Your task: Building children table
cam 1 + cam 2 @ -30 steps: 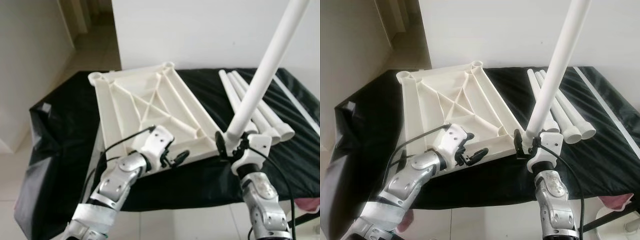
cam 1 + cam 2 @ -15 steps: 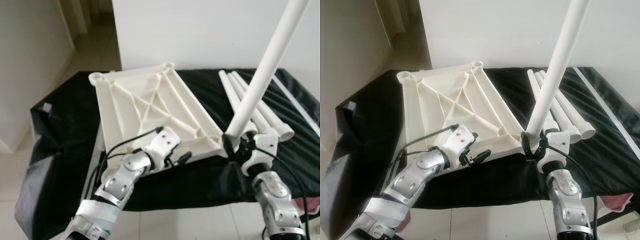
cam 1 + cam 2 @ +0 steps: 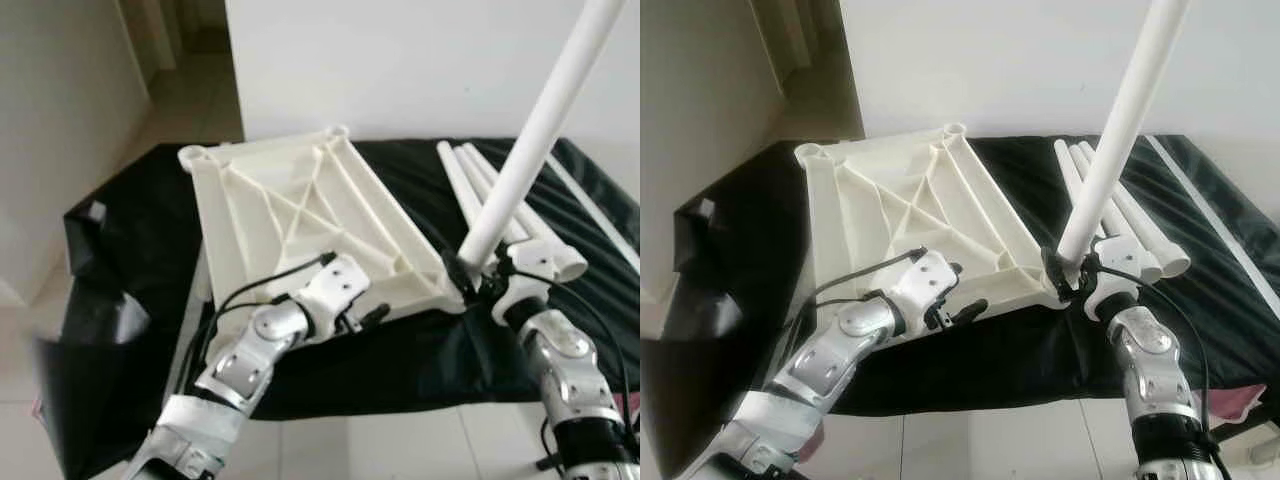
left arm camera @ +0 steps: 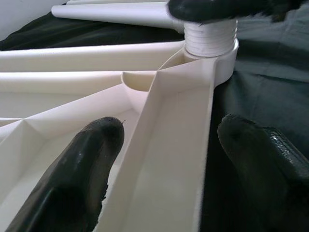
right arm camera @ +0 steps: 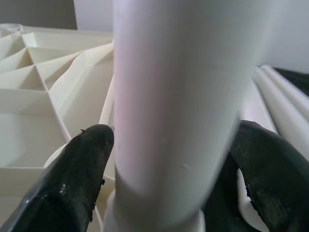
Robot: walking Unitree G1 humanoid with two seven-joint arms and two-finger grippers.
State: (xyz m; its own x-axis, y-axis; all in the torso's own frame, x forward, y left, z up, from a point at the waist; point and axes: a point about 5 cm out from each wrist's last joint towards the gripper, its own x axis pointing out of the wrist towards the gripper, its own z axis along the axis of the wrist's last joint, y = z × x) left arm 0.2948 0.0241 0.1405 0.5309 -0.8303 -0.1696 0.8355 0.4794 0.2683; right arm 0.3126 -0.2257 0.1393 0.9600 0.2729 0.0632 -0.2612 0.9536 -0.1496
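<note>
A cream plastic tabletop (image 3: pixel 300 210) lies upside down on a black cloth, ribbed underside up. My right gripper (image 3: pixel 480 280) is shut on the lower end of a long white leg tube (image 3: pixel 530 130) that stands tilted up and to the right. The tube's threaded end (image 4: pixel 210 38) sits in the socket at the tabletop's near right corner. In the right wrist view the black fingers (image 5: pixel 77 174) clasp the tube (image 5: pixel 178 111) on both sides. My left gripper (image 3: pixel 365 315) straddles the tabletop's near rim (image 4: pixel 169 145), one finger on each side, closed against it.
Three spare white legs (image 3: pixel 470 190) lie side by side on the cloth to the right of the tabletop. A thin white rod (image 3: pixel 590 200) lies further right. A white wall stands right behind the table, and a corridor opens at the back left. Tiled floor lies below the front edge.
My right gripper has swung round the leg, whose threaded end was already at the corner socket. My left gripper has slid right along the near rim.
</note>
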